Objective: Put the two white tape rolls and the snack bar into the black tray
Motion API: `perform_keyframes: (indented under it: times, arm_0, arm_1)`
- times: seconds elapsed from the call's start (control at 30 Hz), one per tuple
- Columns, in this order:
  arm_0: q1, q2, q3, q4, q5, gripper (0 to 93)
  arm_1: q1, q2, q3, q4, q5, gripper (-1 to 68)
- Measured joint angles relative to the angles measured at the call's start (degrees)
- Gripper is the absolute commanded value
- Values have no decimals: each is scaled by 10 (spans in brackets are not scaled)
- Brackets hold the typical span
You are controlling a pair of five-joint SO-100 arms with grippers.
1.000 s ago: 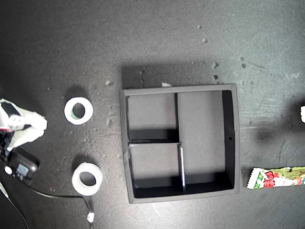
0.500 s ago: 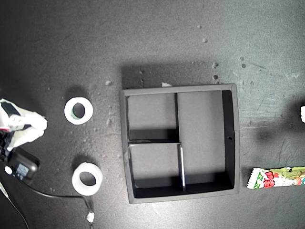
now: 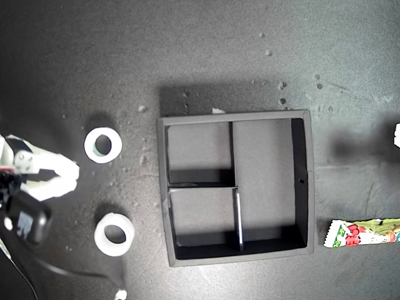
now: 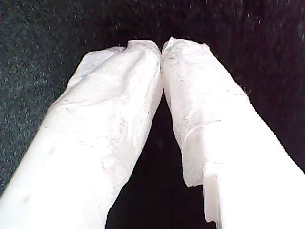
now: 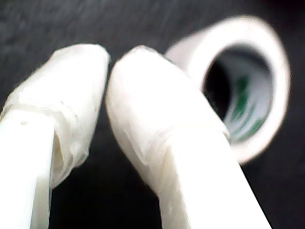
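The black tray (image 3: 237,116) sits mid-table with nothing in its compartments. Two white tape rolls lie flat toward the exterior view's left, one farther back (image 3: 89,147) and one nearer (image 3: 99,236). My second gripper (image 3: 72,177) is shut and holds nothing, low over the table between and beside them. In its wrist view (image 5: 108,71) the tape roll with green print inside (image 5: 279,62) lies just past the fingertips, untouched. The snack bar (image 3: 362,233) lies at the exterior view's right edge, partly cut off. My first gripper (image 4: 162,47) is shut over bare dark table.
A black box on the second arm (image 3: 25,219) and its cable (image 3: 69,257) trail near the nearer roll. A white sliver of the other arm (image 3: 397,134) shows at the exterior view's right edge. White specks dot the dark tabletop.
My second gripper has moved toward the exterior view's right and slightly forward, coming in between the two rolls. Its cable shifted with it. Rolls, tray and snack bar have not moved.
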Motion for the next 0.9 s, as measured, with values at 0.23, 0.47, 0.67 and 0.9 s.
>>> perform_keyframes:
  times: [0.23, 0.47, 0.67, 0.9]
  arm_0:
    - [-41, 0, -73, -42, 152, 201]
    - [-81, -14, -167, 57, 135, 251]
    - [-80, -149, -244, 83, 116, 247]
    - [-79, -415, -451, 160, 82, 247]
  arm_1:
    - [23, -1, 0, -110, -62, -3]
    - [-6, -1, -8, -202, -358, -2]
    - [-24, -1, -59, -206, -528, -2]
    - [-14, -4, -191, -169, -621, 2]
